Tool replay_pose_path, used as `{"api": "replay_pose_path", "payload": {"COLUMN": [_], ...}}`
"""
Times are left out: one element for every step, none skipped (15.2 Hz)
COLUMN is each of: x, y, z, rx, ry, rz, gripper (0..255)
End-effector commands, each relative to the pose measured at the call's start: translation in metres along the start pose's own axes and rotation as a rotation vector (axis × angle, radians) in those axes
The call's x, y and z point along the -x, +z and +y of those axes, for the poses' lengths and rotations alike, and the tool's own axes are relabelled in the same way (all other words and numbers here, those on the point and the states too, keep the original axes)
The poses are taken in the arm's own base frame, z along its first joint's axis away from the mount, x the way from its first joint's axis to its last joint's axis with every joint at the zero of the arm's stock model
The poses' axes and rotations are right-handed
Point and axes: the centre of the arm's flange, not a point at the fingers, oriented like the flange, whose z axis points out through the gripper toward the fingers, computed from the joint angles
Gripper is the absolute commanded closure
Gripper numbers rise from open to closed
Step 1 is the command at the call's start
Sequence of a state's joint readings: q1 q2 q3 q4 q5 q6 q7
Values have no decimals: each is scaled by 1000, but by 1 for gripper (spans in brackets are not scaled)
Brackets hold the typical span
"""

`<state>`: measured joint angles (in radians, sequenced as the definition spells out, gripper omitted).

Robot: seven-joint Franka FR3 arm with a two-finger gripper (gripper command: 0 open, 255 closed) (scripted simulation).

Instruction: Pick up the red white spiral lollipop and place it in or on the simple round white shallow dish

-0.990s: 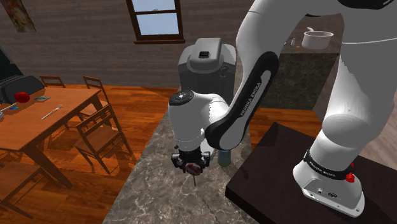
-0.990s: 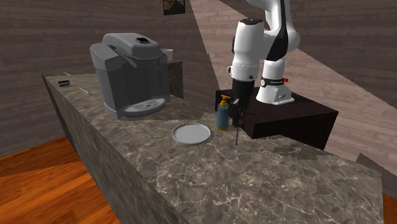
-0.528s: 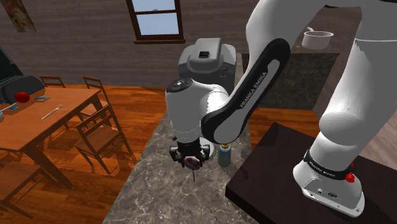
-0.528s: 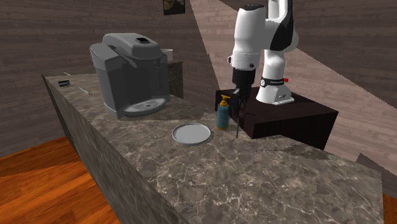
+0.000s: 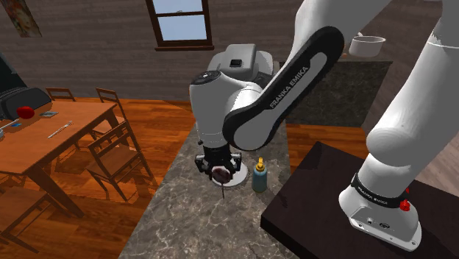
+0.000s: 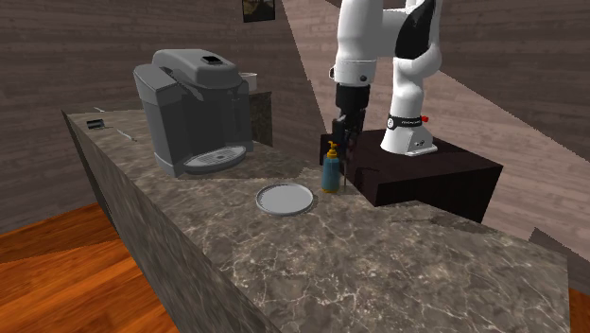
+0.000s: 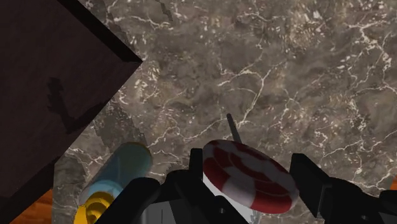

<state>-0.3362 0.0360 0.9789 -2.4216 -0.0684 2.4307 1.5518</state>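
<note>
Red-white spiral lollipop (image 7: 251, 178), flat disc, thin dark stick, pinched in pincer (image 7: 248, 167).

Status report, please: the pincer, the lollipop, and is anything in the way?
Pincer shut on lollipop, held above counter. Dish empty, lollipop not yet in it. Bottle close beside pincer: keep clear.

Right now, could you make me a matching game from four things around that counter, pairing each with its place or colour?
Things:
1 lollipop
2 dish
3 pump bottle
4 coffee machine

States:
A grey, standing on the counter
B blue, yellow pump, upright beside the stand
C clasped in the gripper, off the counter
D empty, flat on the counter

Pairs: 1-C, 2-D, 3-B, 4-A
</note>
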Motion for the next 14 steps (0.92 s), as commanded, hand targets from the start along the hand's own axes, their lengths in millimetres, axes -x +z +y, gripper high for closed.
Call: {"api": "replay_pose_path", "payload": {"x": [-24,-36,-49,-62,-75,-88,-101,-114,-127,-140,-153,-166,-179,-192], "y": [-6,-9,-11,-14,-16,-18,-21,-23,-25,-28,-30,-33,-35,-37], "z": [3,4,4,4,4,5,5,5,5,6,6,6,6,7], "rx": [0,0,0,0,0,0,0,0,0,0,0,0,0,0], "ry": [-1,-1,-1,-1,-1,-1,-1,-1,-1,-1,-1,-1,-1,-1], "rz": [-1,-1,-1,-1,-1,-1,-1,-1,-1,-1,-1,-1,-1,-1], "gripper": [255,255,255,255,255,255,255,255,255,255,255,255,255,255]}}
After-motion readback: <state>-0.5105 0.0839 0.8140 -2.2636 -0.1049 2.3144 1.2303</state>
